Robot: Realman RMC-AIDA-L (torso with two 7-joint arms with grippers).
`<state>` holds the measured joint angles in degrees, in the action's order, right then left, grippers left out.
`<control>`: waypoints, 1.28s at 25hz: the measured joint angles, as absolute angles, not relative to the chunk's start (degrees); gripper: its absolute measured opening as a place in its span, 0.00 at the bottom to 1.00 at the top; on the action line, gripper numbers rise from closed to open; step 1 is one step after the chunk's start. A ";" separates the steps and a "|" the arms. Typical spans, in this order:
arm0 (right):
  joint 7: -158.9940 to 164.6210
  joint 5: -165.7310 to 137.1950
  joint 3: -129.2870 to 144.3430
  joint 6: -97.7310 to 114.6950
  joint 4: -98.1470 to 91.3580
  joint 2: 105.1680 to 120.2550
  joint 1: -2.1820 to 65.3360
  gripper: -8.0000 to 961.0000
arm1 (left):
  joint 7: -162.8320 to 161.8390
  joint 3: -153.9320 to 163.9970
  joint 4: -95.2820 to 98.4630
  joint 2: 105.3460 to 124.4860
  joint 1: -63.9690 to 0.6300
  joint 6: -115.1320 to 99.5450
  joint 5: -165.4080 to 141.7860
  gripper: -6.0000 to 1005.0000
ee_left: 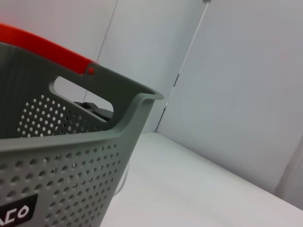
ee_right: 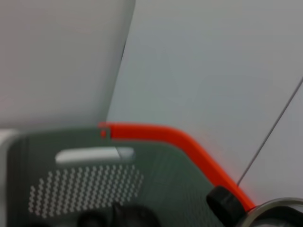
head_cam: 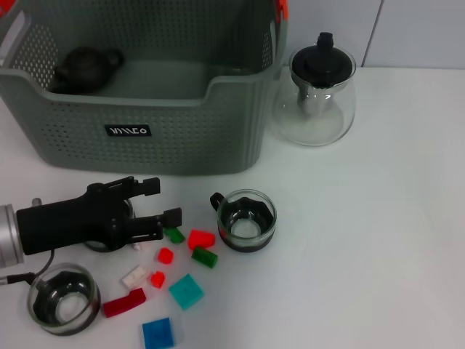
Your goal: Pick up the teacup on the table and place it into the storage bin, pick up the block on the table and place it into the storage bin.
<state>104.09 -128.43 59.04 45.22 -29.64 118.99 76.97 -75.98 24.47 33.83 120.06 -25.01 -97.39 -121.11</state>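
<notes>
A glass teacup with a black handle stands on the white table in front of the storage bin. A second glass teacup sits at the near left. Several small blocks lie between them, among them a red block, a teal block and a blue block. My left gripper hovers open just left of the blocks, pointing toward the middle teacup, with nothing between its fingers. A dark round rim shows partly beneath it. The right gripper is out of view.
A dark clay teapot lies inside the bin. A glass teapot with a black lid stands right of the bin. The wrist views show the bin wall and its orange handle.
</notes>
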 joint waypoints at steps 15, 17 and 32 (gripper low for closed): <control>97.59 -124.65 61.43 36.35 -19.44 120.62 77.51 0.08 | -76.12 24.43 33.83 120.59 -25.85 -97.12 -121.11 0.85; 97.71 -124.62 62.08 36.31 -18.92 120.64 77.29 0.08 | -76.08 24.43 33.83 120.67 -25.88 -97.12 -121.11 0.85; 98.48 -124.63 63.02 36.77 -16.97 120.74 75.90 0.08 | -75.87 24.43 33.56 120.78 -25.40 -96.46 -121.11 0.85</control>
<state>98.48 -124.63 63.02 36.77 -16.97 120.74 75.90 -75.87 24.43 33.56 120.78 -25.40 -96.46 -121.11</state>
